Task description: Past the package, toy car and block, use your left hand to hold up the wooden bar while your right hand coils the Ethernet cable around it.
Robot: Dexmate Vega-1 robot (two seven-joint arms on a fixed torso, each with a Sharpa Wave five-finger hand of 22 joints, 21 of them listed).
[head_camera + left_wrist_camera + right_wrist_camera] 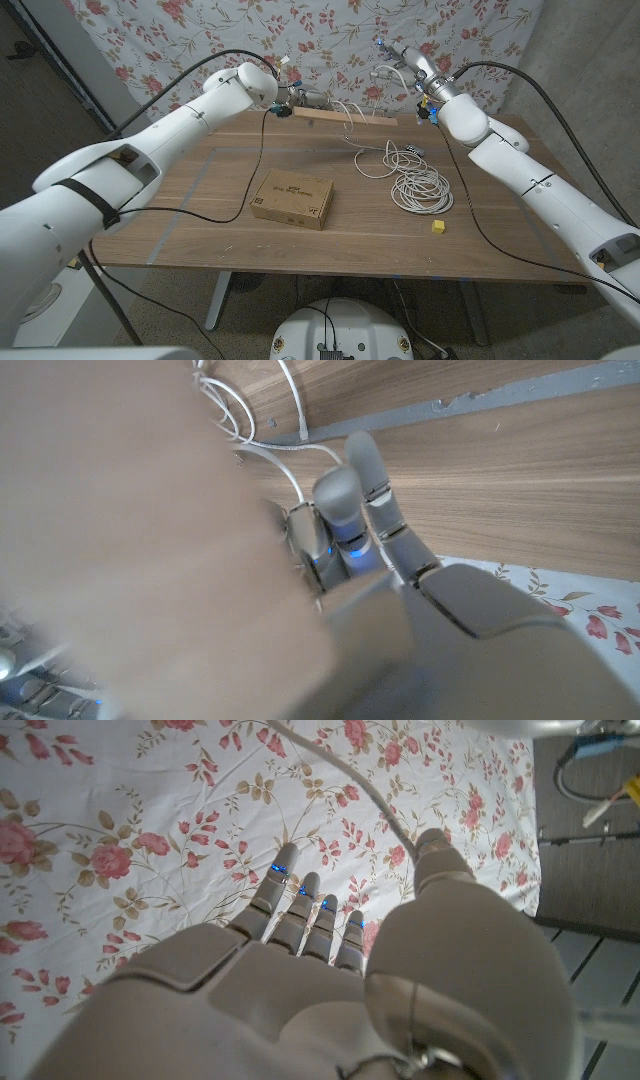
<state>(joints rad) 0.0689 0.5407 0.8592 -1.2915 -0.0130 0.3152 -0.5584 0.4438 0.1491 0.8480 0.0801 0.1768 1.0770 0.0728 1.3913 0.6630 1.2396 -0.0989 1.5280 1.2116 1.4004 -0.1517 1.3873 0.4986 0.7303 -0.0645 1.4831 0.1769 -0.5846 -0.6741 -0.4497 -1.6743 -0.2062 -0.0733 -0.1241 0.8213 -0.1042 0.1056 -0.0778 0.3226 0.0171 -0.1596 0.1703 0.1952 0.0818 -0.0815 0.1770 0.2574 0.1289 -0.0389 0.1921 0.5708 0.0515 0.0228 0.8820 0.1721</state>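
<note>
The left hand (290,100) is up at the far side of the table (200,215), gripping the left end of the wooden bar (345,118) and holding it level well above the tabletop, in front of the flowered cloth (180,40). Up close from that wrist, its fingers (375,490) curl around the blurred bar (150,560), with white cable strands (290,470) running past them. In the middle of the table lies the cardboard package (292,197), well short of the bar. A few loops of the white Ethernet cable (420,188) hang around the bar's right half; the rest trails down into a loose coil on the table, right of the package. The right hand (405,62) is raised above the bar's right end, and a cable strand (350,770) runs up past its thumb; whether it actually pinches the cable I cannot tell. A small yellow block (438,227) sits near the coil's front edge.
</note>
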